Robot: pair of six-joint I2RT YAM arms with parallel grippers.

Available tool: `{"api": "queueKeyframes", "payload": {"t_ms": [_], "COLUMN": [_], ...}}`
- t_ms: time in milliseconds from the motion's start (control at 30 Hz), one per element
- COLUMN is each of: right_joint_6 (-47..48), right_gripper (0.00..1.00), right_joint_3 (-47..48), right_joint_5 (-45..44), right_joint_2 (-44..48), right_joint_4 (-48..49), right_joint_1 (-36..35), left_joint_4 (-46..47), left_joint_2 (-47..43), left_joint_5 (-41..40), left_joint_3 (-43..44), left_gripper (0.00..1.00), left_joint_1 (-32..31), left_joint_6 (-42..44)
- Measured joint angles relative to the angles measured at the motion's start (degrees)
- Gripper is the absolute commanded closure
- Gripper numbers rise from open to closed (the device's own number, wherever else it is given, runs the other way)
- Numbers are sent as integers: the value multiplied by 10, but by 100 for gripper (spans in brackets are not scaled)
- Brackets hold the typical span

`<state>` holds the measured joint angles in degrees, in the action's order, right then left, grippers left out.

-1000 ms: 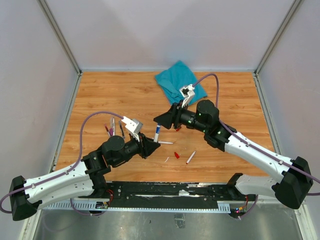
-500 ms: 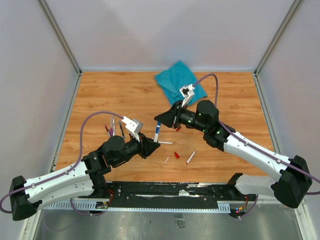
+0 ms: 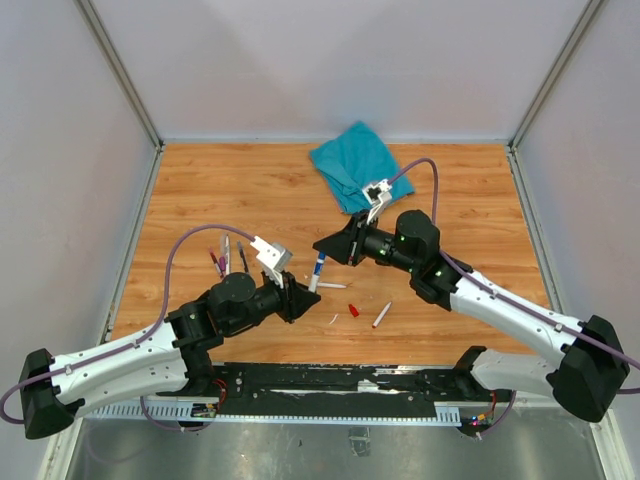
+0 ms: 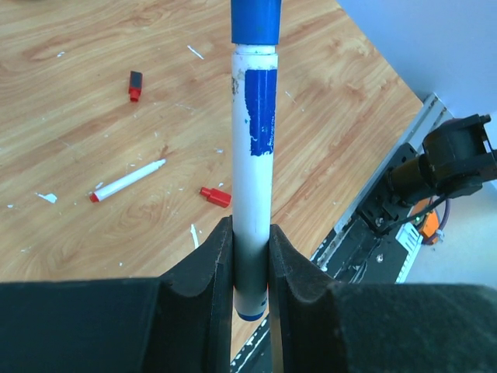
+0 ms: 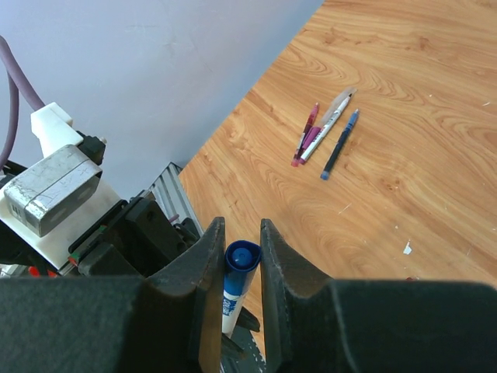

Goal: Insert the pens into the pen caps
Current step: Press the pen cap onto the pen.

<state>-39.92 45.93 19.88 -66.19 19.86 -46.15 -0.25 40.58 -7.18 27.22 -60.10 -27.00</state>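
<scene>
**Blue pen and cap pinched between both grippers**

The left gripper [image 4: 251,260] is clenched on the lower end of a white pen [image 4: 254,179], which is held upright above the worktop [image 4: 93,39]. The right gripper [image 5: 242,241] is clamped on the blue cap [image 5: 242,256]. That cap is seen sitting right on the pen's top end, so both are held in mid-air over the middle of the worktop, between the two arms. A smeared blue patch can be seen on the barrel.

Further out, a red cap [image 4: 216,196] and a red-tipped pen [image 4: 128,180] are lying near each other on the wood, with another small cap [image 4: 135,84] farther off. Three more pens [image 5: 326,132] are bunched together toward the left side. A teal cloth [image 3: 355,165] is crumpled at the far edge.
</scene>
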Motion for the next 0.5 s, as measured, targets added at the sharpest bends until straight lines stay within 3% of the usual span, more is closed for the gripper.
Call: {"api": "queueKeyframes", "payload": {"t_ms": [500], "right_joint_6": [27], "right_gripper": [100], "right_joint_3": [-51], "right_joint_5": [-62], "right_joint_2": [60], "right_joint_4": [-4], "right_joint_1": [-37], "left_joint_4": [-21], "left_joint_2": [7], "left_joint_5": [40], "left_joint_3": [5], "left_gripper": [99], "left_joint_1": [-5], "left_joint_6": [8]}}
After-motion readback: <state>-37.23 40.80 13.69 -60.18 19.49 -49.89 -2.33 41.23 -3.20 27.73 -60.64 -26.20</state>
